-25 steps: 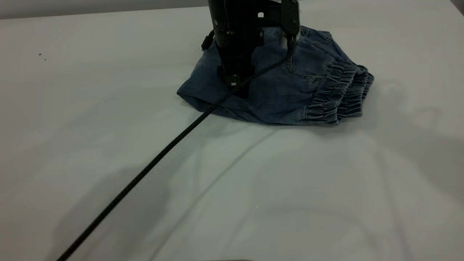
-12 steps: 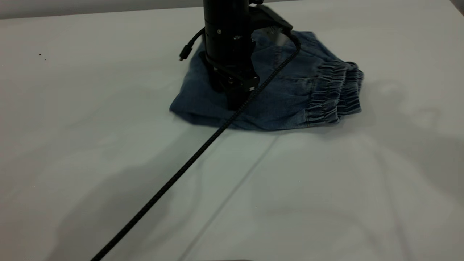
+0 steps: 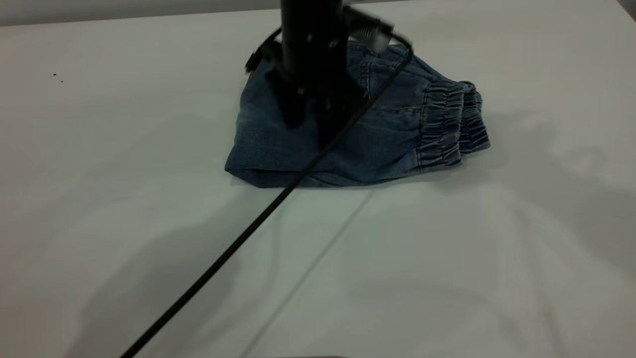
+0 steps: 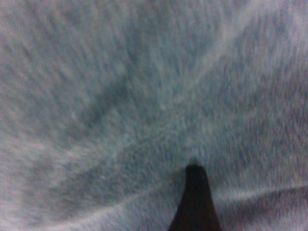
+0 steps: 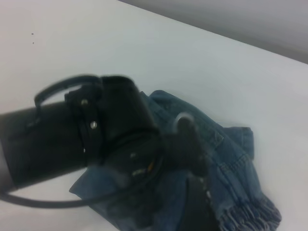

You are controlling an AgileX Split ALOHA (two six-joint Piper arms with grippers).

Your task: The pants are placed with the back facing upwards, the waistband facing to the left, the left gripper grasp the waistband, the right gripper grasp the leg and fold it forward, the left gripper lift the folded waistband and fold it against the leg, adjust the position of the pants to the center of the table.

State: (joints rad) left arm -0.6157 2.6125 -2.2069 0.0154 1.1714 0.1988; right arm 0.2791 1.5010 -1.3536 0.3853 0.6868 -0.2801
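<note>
The pants (image 3: 392, 144) are mid-blue denim with paler faded areas and faint tan stitching, and their ruched waistband (image 3: 449, 127) is a slightly darker blue. The tabletop (image 3: 447, 278) is plain matte white. The left gripper (image 3: 310, 119) and its braided cable (image 3: 238, 241) are black.

A braided black cable (image 3: 233, 248) runs slantwise from the 7 o'clock corner of the exterior view up toward the centre. Two tiny dark specks (image 3: 57, 77) sit near the 10 o'clock edge. A grey wall strip (image 3: 124, 10) lies at 11 o'clock.
</note>
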